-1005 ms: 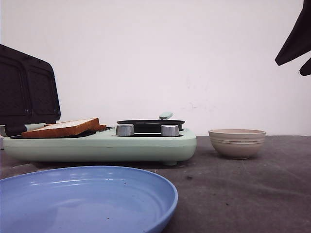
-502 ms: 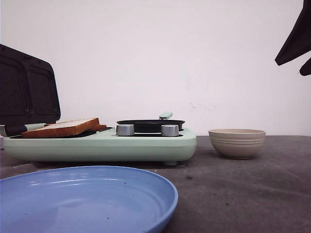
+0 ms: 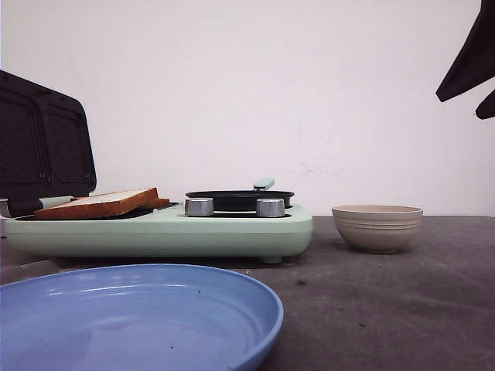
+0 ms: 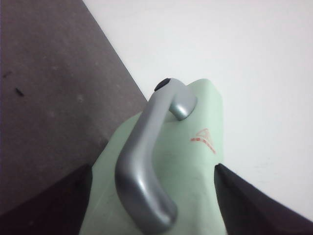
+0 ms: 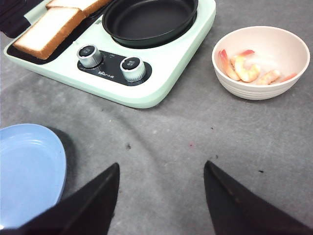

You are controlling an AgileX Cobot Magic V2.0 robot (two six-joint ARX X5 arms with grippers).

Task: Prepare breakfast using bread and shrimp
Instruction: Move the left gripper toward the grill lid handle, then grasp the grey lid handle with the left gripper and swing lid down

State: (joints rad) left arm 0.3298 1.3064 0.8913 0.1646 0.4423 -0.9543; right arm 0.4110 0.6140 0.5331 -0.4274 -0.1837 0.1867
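Two slices of bread point(image 5: 48, 24) lie on the dark grill plate of the mint-green breakfast maker point(image 5: 161, 88); from the front, the bread point(image 3: 100, 203) shows as a tilted slice. Several shrimp point(image 5: 247, 68) lie in the beige bowl point(image 5: 293, 49), which stands right of the maker point(image 3: 377, 228). My right gripper point(image 5: 161, 164) hangs open high above bare table, at the top right in the front view point(image 3: 472, 69). My left gripper point(image 4: 152, 169) is open, its fingers point(image 4: 58, 200) on either side of the raised lid's silver handle point(image 4: 144, 166).
The maker's lid point(image 3: 42, 147) stands open at the far left. An empty black pan point(image 5: 149, 19) sits on the maker behind two silver knobs point(image 5: 132, 67). A blue plate point(image 3: 131, 317) lies at the table's front left.
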